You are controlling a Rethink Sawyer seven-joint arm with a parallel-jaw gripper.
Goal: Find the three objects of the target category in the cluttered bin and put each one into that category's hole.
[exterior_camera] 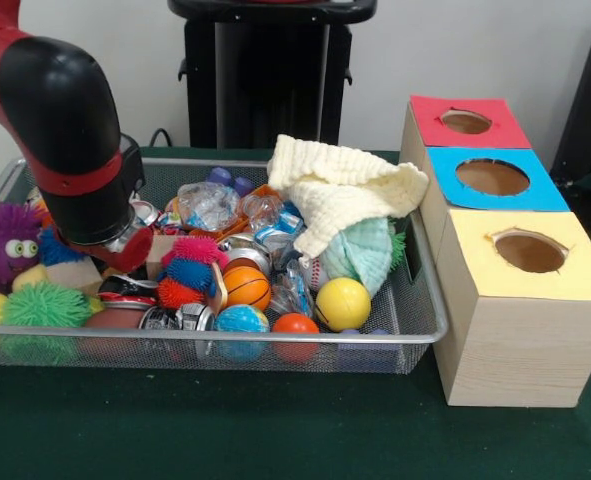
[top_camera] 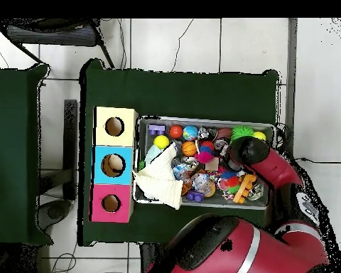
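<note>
The silver wire-mesh bin [exterior_camera: 225, 338] is full of mixed toys, crushed cans and plastic wrap; it also shows in the overhead view [top_camera: 202, 119]. The red-surrounded hole [exterior_camera: 466, 122] is on the farthest of three joined wooden boxes, right of the bin, and shows in the overhead view [top_camera: 111, 203]. My gripper [exterior_camera: 125, 248] is down in the bin's left part, mostly hidden by the black wrist among cans and spiky toys. Nothing shows what it holds, if anything. In the overhead view the wrist [top_camera: 248, 151] covers it.
A cream cloth [exterior_camera: 345, 185] lies heaped on the bin's right side. A yellow ball [exterior_camera: 343, 303], a mini basketball [exterior_camera: 246, 286], an orange ball [exterior_camera: 295, 325] and a green spiky ball [exterior_camera: 45, 305] lie near the front. The blue hole [exterior_camera: 492, 177] and yellow hole [exterior_camera: 530, 252] lie nearer.
</note>
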